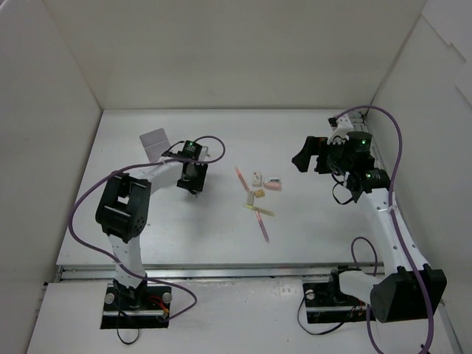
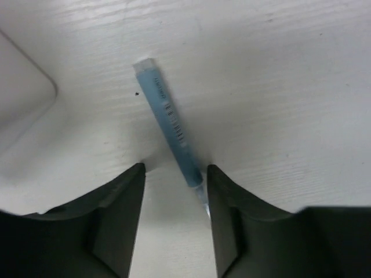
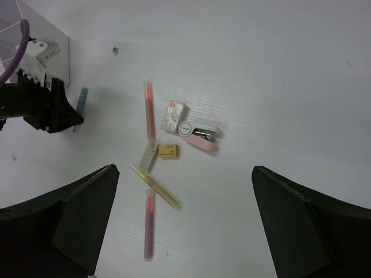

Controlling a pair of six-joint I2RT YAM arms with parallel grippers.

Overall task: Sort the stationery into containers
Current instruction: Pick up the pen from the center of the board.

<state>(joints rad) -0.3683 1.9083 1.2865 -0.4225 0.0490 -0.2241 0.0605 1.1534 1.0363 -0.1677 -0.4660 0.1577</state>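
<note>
Left claw (image 2: 175,171) is low over the surface (image 2: 278,87), jaws part open and straddling one end of the blue pen (image 2: 167,124). The pen may be touching one finger; can't confirm a grip. White organizer (image 1: 155,141) sits just far-left of it. Right claw (image 3: 184,174) is wide open and empty, raised to the right of the pink pens (image 3: 149,110), yellow pen (image 3: 155,186) and erasers (image 3: 168,151) mid-surface.

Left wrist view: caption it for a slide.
Left fingers straddle one end of a blue pen lying on the white table.

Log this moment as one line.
left end effector: open around blue pen, pen on table | right end effector: open, empty | other stationery: loose on table
</note>
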